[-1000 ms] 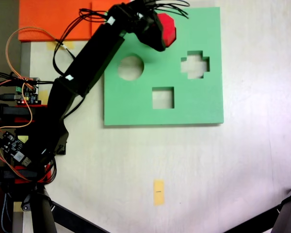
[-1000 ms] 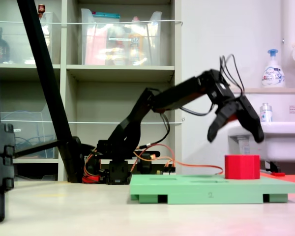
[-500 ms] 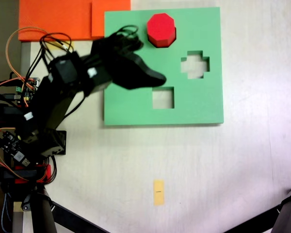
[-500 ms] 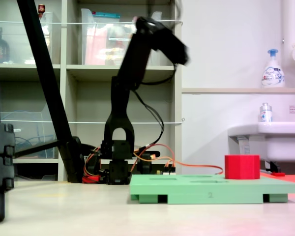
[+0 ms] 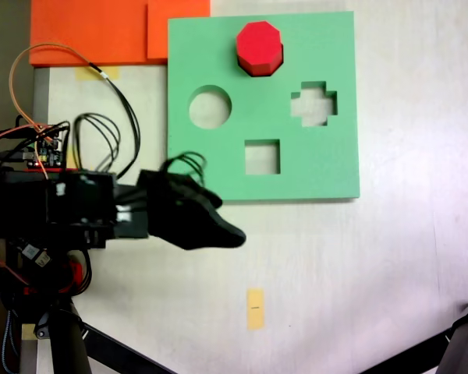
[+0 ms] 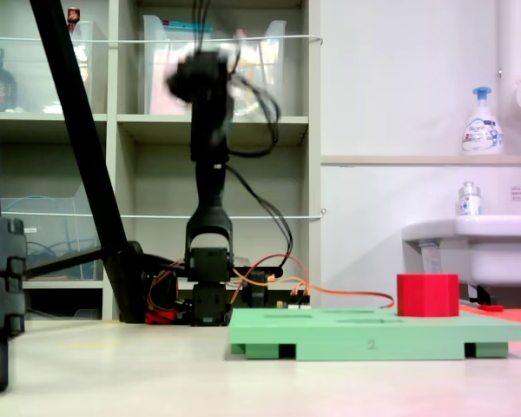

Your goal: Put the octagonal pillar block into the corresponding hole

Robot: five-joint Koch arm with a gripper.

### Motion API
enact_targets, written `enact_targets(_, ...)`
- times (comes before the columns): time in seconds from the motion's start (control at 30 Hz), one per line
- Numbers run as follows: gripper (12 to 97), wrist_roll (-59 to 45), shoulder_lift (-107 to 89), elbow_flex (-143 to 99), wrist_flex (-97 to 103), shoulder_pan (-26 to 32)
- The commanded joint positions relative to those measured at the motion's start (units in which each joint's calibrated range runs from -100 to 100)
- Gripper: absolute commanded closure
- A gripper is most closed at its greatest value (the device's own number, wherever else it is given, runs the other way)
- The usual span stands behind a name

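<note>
One octagonal pillar block (image 5: 259, 47) (red), green board (image 5: 327, 167), three open cutouts

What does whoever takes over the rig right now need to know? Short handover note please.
Claw: swung off the board, above bare table in the top-down fixed view, holding nothing; open or shut can't be told.
Red block: standing at the far edge of the green board, top half proud of the surface in the side fixed view.
Done: block released in its hole.
Left: check it is fully seated; it may need pressing down.
</note>
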Motion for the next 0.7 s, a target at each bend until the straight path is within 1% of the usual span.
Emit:
enact_targets(0.0, 59.1, -2.1, -18.2, -15.4, 33.3, -0.1)
enact_targets(0.07, 59.1, -3.9, -18.2, -31.7, 42.7, 0.9)
enact_targets(0.13, 56.8, -6.4, -18.2, -46.1, 51.3, 0.4)
enact_targets(0.2, 56.2, -9.8, -18.2, -64.2, 70.3, 0.0)
enact_targets(0.27, 59.2, -15.1, -18.2, -82.6, 92.7, -0.1)
enact_targets(0.3, 59.5, -16.9, -18.2, -89.1, 97.4, 0.1)
enact_targets(0.4, 58.9, -17.9, -18.2, -100.3, 99.0, 0.9)
enact_targets(0.53, 58.8, -17.9, -18.2, -101.8, 98.8, 1.2)
enact_targets(0.57, 58.8, -17.9, -18.2, -101.8, 96.6, 1.2)
enact_targets(0.6, 58.3, -17.9, -18.2, -101.8, 89.1, 1.2)
enact_targets(0.67, 58.0, -17.9, -18.2, -101.8, 80.7, 1.2)
